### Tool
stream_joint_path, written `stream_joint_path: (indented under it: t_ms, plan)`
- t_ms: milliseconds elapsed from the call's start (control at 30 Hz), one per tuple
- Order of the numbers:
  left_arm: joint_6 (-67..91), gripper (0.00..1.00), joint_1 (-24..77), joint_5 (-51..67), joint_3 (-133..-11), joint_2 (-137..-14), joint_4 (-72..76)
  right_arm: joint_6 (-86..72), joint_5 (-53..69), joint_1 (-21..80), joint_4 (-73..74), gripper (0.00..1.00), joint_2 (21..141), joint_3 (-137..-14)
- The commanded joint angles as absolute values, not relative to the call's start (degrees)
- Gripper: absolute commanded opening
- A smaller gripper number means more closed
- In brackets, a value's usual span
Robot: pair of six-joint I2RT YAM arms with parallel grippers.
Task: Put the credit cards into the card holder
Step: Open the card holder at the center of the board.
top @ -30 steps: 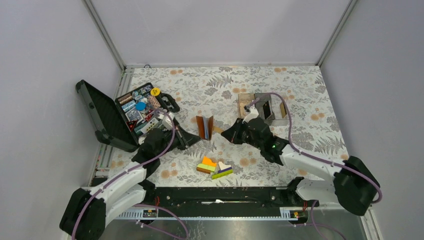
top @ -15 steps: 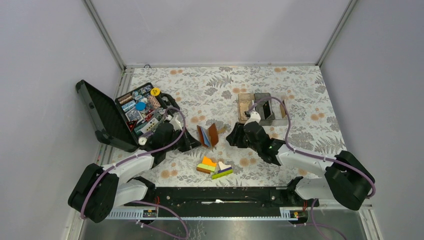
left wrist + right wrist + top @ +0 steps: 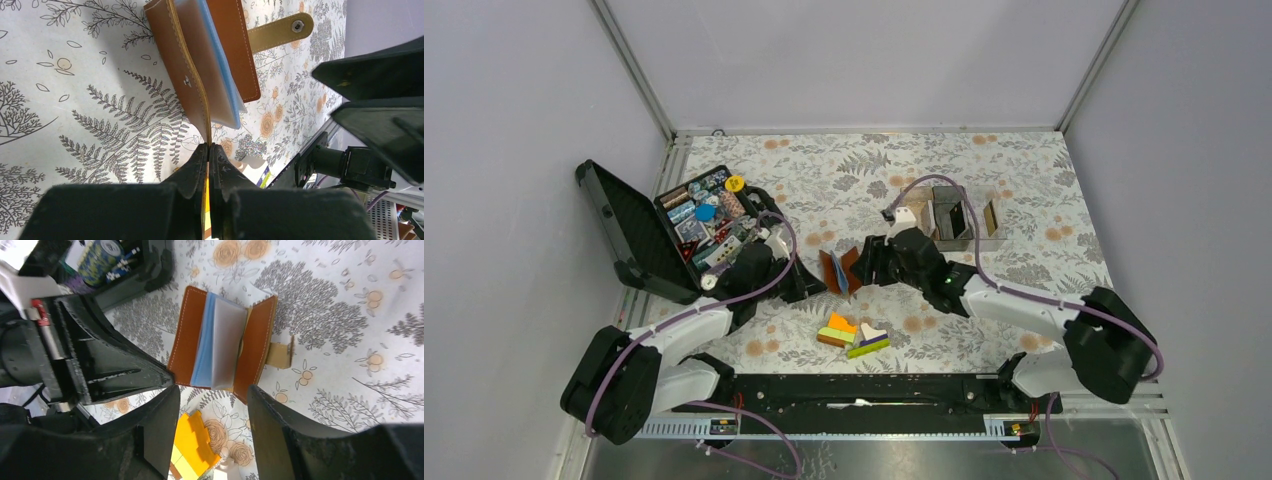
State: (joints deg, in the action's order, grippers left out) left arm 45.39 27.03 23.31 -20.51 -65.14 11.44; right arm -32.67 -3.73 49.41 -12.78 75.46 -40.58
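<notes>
Top view: the small brown leather card holder (image 3: 839, 270) stands open mid-way across the floral-print table (image 3: 1024, 180), btw the two arms. L gripper (image 3: 209, 150) is clamped tight on the edge of one leather cover, pinched thin btw its tips. R gripper (image 3: 211, 389) is spread wide w/ nothing in it. Bluish and greyish plastic sleeve pages sit btw the covers, ends showing.

Key relation, R wrist view: holder lies at 12 o'clock of the R gripper, and the tips sit near its 7 and 5 o'clock corners. Its long axis runs 12–6, in line w/ the gap. In top view it's at 9 o'clock of R gripper and 2 o'clock of L. We judge R arm is the free one for the next move, prob. closing on the holder; L only anchors.
</notes>
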Motion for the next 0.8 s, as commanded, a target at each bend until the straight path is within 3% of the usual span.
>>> stream_joint_path:
  t_ms: [0,233,533,767]
  plan:
    - [44.1,0.0,27.1,23.9,-22.9,-65.3,12.5,-30.9,-0.1,49.7,-15.1,0.58,81.0,-44.1]
    - [44.0,0.0,27.1,24.1,-23.0,-66.1,12.8,-30.3,3.9,49.7,-16.4,0.53,88.7,-47.7]
    - [43.8,0.0,27.2,24.4,-23.2,-66.4,12.7,-31.2,5.3,50.1,-17.1,0.56,93.0,-49.9]
    - [43.8,0.0,27.2,24.4,-23.1,-66.7,12.7,-31.5,2.8,50.3,-15.7,0.47,94.7,-50.5]
